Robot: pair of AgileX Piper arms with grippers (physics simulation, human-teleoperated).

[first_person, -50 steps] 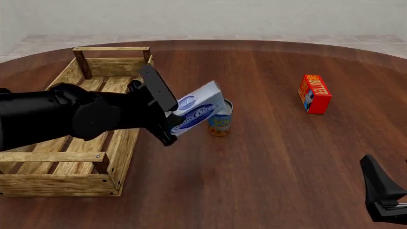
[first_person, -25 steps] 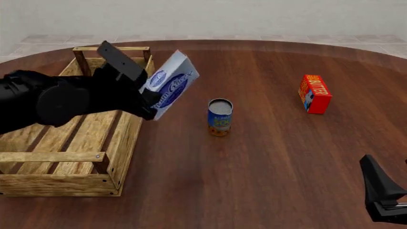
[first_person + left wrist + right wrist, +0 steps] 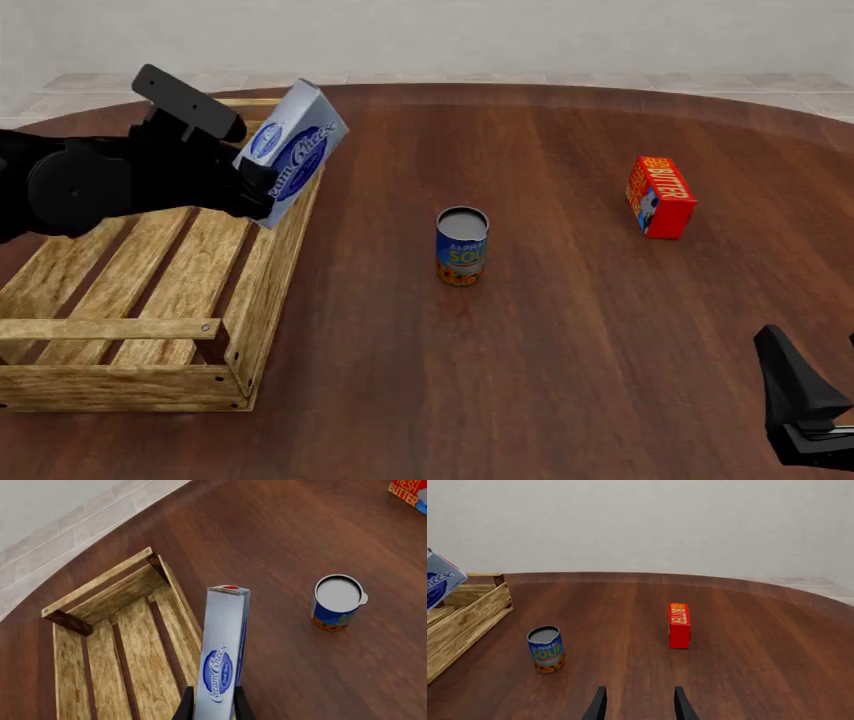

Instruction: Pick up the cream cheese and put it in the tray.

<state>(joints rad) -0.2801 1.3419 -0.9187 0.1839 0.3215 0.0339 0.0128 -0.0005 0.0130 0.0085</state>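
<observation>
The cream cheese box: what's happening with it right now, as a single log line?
left gripper: shut on cream cheese | box: in the air, tilted, over tray's right wall | right gripper: open, idle | soup can, butter box: on table

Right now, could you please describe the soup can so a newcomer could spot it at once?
Start at the big wooden crate on the table's left side. To its right, standing alone on bare wood, is the soup can. It is the only round thing: blue with an orange base, unlike the red butter box farther right.
</observation>
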